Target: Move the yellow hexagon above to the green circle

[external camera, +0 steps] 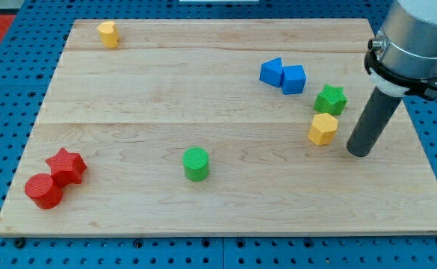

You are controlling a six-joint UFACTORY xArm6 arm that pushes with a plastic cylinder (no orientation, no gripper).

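The yellow hexagon [323, 128] lies on the wooden board [166, 82] at the view's right. The green circle [196, 164] stands lower down, near the board's middle, well to the view's left of the hexagon. My tip [359, 152] rests on the board just to the view's right of the yellow hexagon and slightly lower, with a small gap between them. The rod rises from it toward the view's top right.
A green star [330, 99] sits just above the yellow hexagon. Two blue blocks [283, 75] touch each other farther up. A yellow heart-like block [108, 33] is at top left. A red star [66, 165] and a red circle [44, 190] sit at bottom left.
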